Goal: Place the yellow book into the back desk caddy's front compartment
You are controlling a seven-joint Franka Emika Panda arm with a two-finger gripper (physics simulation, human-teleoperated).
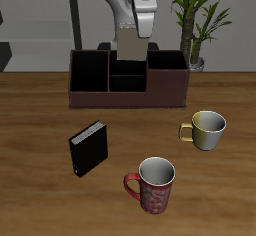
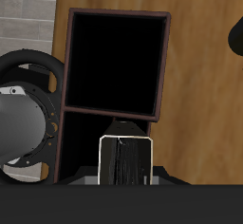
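My gripper [image 1: 134,32] is shut on the yellow book [image 1: 131,48], a thin greyish-tan book hanging upright from the fingers. It is held above the two small middle cells of the back desk caddy [image 1: 128,100], a long reddish-brown box near the table's back. The book's lower edge is just above the caddy's rim, behind the front compartment [image 1: 127,83]. In the wrist view the book [image 2: 126,159] shows edge-on between the fingers of the gripper [image 2: 126,176], beside one large dark end cell [image 2: 114,62] of the caddy [image 2: 163,66].
A thicker black book [image 1: 88,148] stands on the table nearer the front. A pale mug [image 1: 209,128] and a red patterned mug [image 1: 156,185] stand toward the front edge. A potted plant [image 1: 196,25] stands beside the caddy's end.
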